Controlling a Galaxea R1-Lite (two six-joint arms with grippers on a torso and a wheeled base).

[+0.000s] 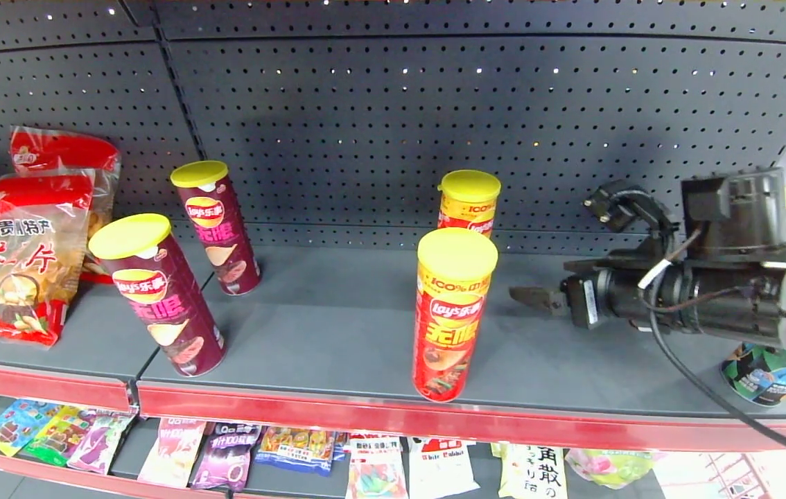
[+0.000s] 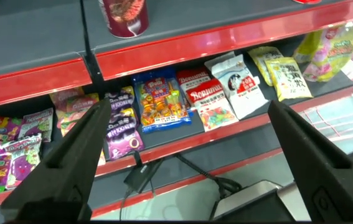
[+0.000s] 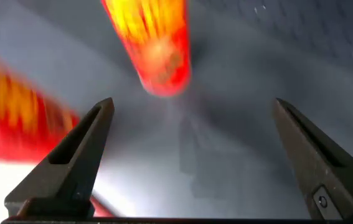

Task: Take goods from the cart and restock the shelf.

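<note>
Cans stand upright on the upper shelf (image 1: 337,326), each capped with a yellow lid, so you cannot see what is inside. The front red can (image 1: 450,326) sits near the shelf's red edge, with the rear red can (image 1: 468,204) behind it by the back panel. Well to their left are the front maroon can (image 1: 157,298) and the rear maroon can (image 1: 220,229). Snack bags (image 1: 25,256) lean at the left end.

Your right gripper (image 1: 528,298) hovers over the shelf just right of the front red can, clear of it, its fingers spread wide and holding nothing. A green-and-blue can (image 1: 764,374) stands partly hidden beneath that arm.

Your left gripper (image 2: 188,104) is likewise spread and empty. It faces the lower shelf (image 2: 244,134), where flat packets (image 2: 164,102) lie in a row.
</note>
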